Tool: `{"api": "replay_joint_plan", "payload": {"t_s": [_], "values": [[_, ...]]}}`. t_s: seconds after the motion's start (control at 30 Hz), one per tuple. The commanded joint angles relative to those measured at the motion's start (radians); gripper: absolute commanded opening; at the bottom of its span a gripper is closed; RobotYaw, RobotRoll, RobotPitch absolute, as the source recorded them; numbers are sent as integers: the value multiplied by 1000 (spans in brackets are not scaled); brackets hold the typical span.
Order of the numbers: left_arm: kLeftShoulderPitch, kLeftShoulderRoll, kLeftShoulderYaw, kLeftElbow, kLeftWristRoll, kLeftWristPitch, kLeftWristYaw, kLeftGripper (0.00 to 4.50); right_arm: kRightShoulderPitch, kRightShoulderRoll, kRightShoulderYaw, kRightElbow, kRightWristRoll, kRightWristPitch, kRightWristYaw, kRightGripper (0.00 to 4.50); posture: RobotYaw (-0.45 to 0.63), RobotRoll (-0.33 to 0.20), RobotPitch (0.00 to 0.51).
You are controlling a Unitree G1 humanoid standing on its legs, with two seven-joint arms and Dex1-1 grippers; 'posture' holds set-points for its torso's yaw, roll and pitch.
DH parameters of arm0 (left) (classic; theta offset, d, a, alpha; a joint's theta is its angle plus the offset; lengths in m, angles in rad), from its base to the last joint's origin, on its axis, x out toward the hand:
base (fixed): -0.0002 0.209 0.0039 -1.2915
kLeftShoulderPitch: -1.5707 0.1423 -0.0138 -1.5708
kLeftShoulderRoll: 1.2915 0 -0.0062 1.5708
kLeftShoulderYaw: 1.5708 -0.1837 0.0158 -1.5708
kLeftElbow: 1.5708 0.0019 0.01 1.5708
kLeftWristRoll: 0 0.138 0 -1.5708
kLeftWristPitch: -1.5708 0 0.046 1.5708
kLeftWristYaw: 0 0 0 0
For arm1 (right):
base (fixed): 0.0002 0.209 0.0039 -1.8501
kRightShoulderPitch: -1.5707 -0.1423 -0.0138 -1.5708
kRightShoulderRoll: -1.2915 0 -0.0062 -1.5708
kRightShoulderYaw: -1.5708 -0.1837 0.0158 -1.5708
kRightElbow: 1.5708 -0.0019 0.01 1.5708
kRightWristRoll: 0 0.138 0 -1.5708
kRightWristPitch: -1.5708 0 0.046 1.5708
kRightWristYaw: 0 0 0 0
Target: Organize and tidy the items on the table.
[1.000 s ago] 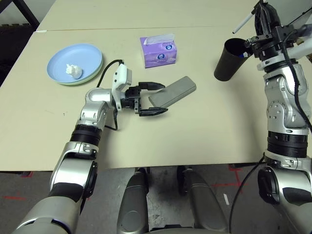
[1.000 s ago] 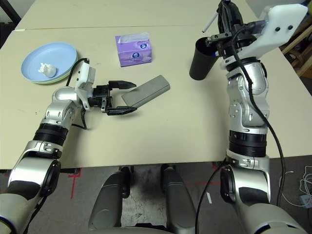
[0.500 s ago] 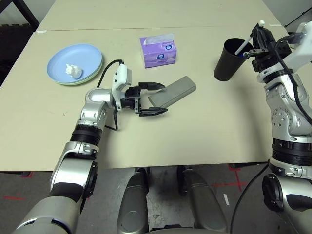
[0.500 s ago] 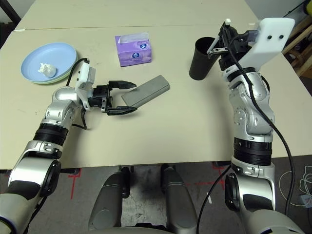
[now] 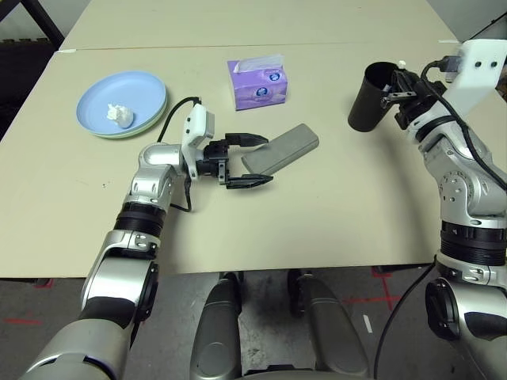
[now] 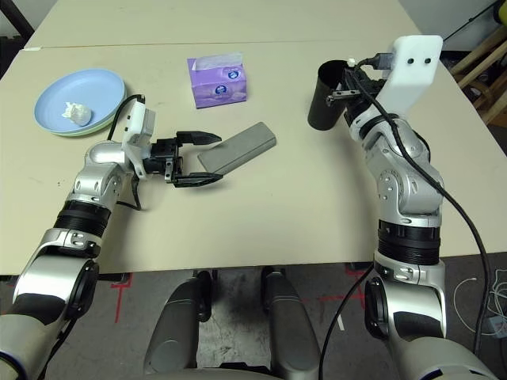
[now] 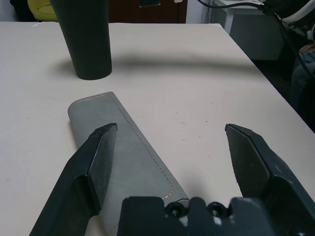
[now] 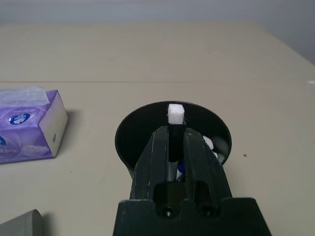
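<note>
My right gripper [image 8: 175, 135] is shut on a thin white pen [image 8: 175, 114], holding it upright in the mouth of the black cup [image 5: 369, 99], where other pens stand. My left gripper [image 5: 252, 161] hovers open just above the table [image 5: 333, 214], its fingers straddling the near end of the grey oblong glasses case [image 5: 283, 147] without closing on it. At the far left a light blue plate [image 5: 135, 91] sits on a pale green one [image 5: 131, 136], with a small crumpled white tissue [image 5: 120, 114] on top. The sunglasses are out of view.
A purple tissue box [image 5: 257, 83] stands at the back middle, between the plates and the cup. A second table [image 5: 238, 20] adjoins the far edge. The right arm's white wrist module [image 5: 478, 70] hangs just right of the cup.
My right arm has come down, lowering the pen from above the cup into its mouth. The left arm and the case have not moved.
</note>
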Motion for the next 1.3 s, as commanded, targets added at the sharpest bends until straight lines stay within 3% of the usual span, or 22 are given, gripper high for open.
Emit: {"api": "replay_joint_plan", "payload": {"t_s": [0.03, 0.4, 0.43, 0.8, 1.1, 1.3], "values": [[17, 1, -6, -21, 3, -1, -5, 4500, 6, -13, 6, -29, 2, 15, 14, 271, 34, 0, 244], [16, 1, -3, -20, 2, -4, -2, 4500, 31, -48, 1, -29, 0, -29, 82, 4318, 43, 0, 229], [16, 1, -2, -20, 2, -5, -1, 4500, 32, -53, -8, -25, 9, -50, 98, 4456, 44, 0, 228], [41, -6, 20, -59, -4, 1, 76, 4500, 81, -27, -134, 33, 120, -361, 228, 4456, 60, 0, 215], [101, -93, 105, -180, 13, 14, 423, 4500, 175, 73, -94, 83, 81, -454, 144, 4456, 82, 0, 215], [121, -77, 116, -225, 103, 67, 673, 4500, 173, 85, -74, 104, 76, -477, 138, 4456, 101, 0, 219]]}}
